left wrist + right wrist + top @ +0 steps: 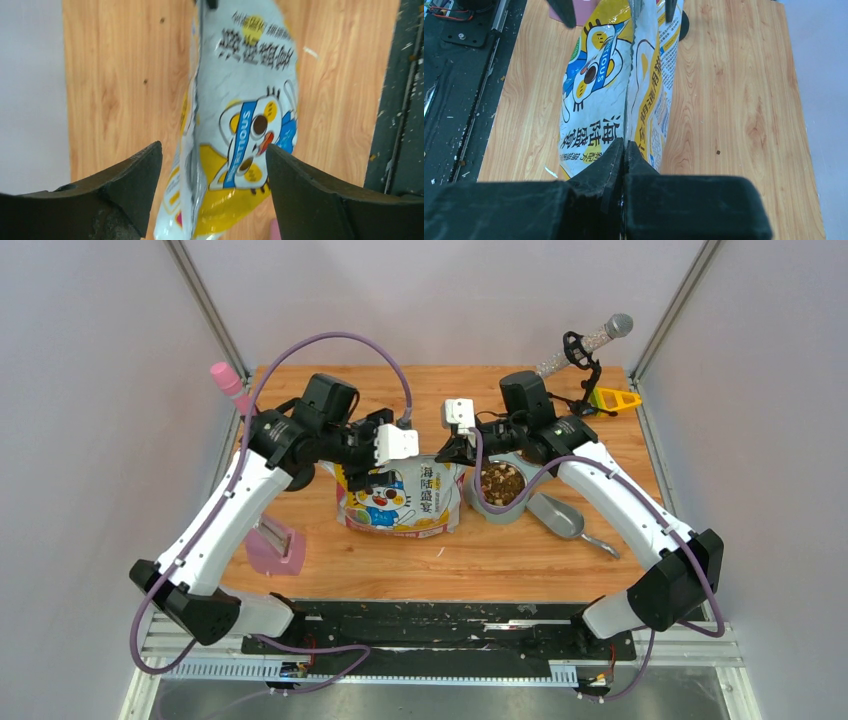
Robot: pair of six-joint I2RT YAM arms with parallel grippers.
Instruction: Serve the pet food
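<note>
My right claw (625, 150) was clamped shut on the top seam of the bag (599, 90), which stood upright at the middle of the overhead frame, while my left claw (214, 155) hung spread apart, one finger either side of the bag's other end and neither clearly touching it. The pet food (501, 483) already lay heaped in the bowl (497, 516) just right of the bag, with the scoop (556, 515) beside it further right, so I judged the serving mostly done and the step in hand to be dealing with the bag. Next, I reckoned, the left claw needed to close squarely on that seam without crushing the thin foil. The table (450, 385) was pale wood, with plain light walls (450, 300) all round.
</note>
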